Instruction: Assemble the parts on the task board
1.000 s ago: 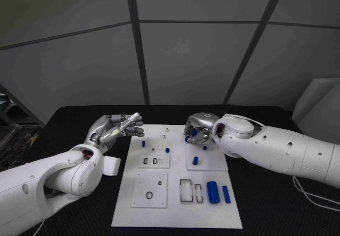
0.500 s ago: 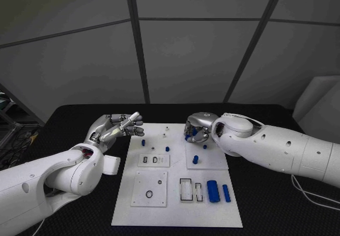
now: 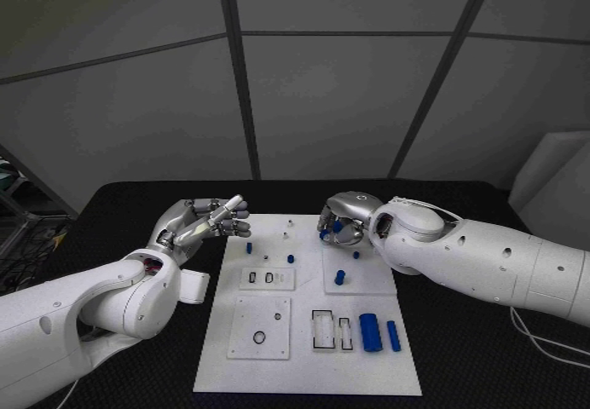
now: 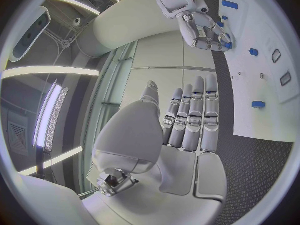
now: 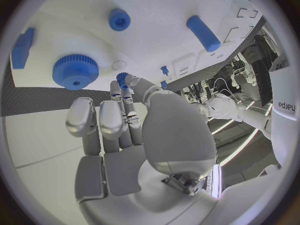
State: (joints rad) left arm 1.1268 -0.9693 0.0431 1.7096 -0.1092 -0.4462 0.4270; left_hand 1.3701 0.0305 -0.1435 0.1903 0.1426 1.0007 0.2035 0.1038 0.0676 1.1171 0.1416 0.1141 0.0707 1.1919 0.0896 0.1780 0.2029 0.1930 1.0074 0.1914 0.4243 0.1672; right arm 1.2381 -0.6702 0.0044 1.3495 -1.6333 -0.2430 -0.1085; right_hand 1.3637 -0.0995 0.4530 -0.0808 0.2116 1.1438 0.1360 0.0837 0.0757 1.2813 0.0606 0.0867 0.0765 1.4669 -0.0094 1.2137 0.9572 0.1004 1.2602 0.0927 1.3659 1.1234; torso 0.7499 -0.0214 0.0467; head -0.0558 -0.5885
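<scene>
The right hand, at about one o'clock on the white plastic task board, pinches a small blue toothed plastic gear at its fingertips—likely light, rigid, slippery, best gripped by its rim—while the left hand hovers empty, fingers together.

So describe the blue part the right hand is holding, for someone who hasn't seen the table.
On the white task board, go to its far edge, where the right hand hovers. A small blue toothed gear is pinched at its fingertips; neighbouring parts lie on the board.
</scene>
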